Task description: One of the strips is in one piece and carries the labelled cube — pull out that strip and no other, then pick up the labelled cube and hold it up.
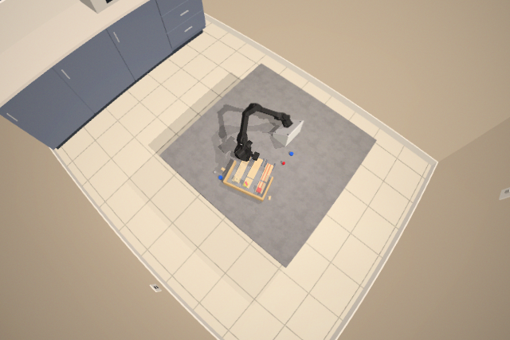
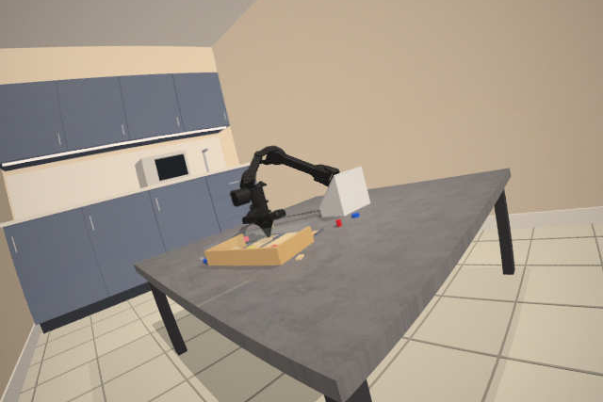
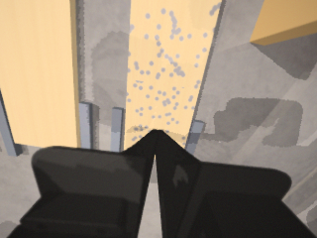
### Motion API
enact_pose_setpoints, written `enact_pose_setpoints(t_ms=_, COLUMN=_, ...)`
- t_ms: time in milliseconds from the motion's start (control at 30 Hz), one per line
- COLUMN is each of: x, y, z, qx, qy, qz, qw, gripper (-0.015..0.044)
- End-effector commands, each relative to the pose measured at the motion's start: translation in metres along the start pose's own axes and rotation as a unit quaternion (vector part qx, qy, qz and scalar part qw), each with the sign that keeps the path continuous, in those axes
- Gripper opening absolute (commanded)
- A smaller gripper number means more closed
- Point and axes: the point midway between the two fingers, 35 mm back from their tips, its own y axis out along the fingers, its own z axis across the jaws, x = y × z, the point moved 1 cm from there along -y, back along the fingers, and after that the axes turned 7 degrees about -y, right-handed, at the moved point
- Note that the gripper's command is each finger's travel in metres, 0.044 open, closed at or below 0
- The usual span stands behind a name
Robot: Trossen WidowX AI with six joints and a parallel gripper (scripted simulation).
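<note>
Directly beneath the gripper (image 3: 155, 135), the near end of the speckled strip (image 3: 168, 64) is being pressed by fingertips closed together on nothing; the labelled cube cannot be told apart ahead in the tray (image 2: 292, 245); slipping, or dragging the plain strip (image 3: 37, 69) alongside, is being risked.

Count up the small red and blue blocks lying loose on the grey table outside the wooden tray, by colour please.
Small blue blocks: 2
Small red block: 1
Total: 3
</note>
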Motion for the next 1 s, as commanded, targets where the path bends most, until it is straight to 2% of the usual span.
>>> enact_pose_setpoints(t_ms=0, x=0.0000, y=0.0015, z=0.0002, qx=-0.001, qy=-0.003, qz=0.001, qw=1.000, gripper=0.0000)
enact_pose_setpoints(t_ms=967, x=0.0004, y=0.0044, z=-0.0002, qx=-0.001, qy=-0.003, qz=0.001, qw=1.000, gripper=0.0000)
